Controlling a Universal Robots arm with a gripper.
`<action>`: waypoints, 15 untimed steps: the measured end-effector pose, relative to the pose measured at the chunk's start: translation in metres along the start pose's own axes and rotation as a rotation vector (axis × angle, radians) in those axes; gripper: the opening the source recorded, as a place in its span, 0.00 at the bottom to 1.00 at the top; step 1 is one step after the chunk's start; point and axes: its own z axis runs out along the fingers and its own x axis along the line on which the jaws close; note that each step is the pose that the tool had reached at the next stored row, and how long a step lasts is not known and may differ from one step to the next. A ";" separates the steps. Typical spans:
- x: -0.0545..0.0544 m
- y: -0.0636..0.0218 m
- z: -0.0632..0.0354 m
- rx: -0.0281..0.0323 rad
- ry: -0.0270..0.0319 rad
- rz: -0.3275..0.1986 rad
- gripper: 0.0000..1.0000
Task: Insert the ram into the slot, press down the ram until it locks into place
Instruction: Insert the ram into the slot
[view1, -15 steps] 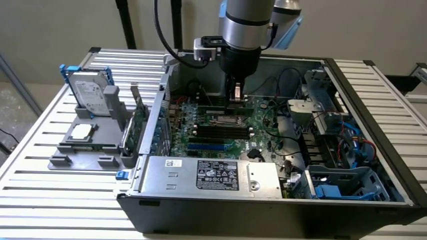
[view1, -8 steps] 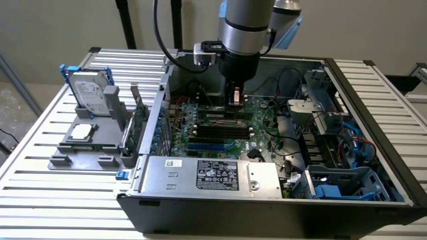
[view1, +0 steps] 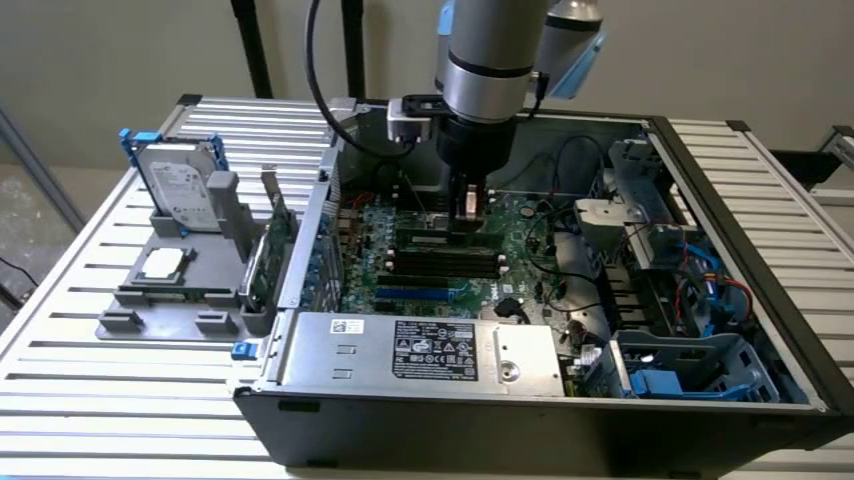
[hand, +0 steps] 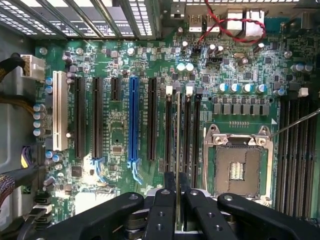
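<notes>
A silver bench (view1: 80, 300) of parallel metal slats carries two things. An open black computer case (view1: 534, 425) stands on it toward the exterior view's right, covering much of the surface. A grey plastic holder (view1: 167, 300) sits on the slats just beside the case, on the exterior view's left.

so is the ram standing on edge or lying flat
On edge. The ram shows as a thin line parallel to the black sockets, clamped in the gripper. Whether it is seated, cannot tell.

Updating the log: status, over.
Gripper shut on ram. Ram edge-on along black memory slots, seating unclear. Red wires well aside.
</notes>
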 end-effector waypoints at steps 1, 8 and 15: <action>0.000 -0.0001 0.0018 0.0002 0.0001 0.003 0.14; -0.001 -0.0005 0.0131 0.0011 0.0048 0.036 0.14; -0.001 -0.0005 0.0169 0.0032 0.0115 0.041 0.14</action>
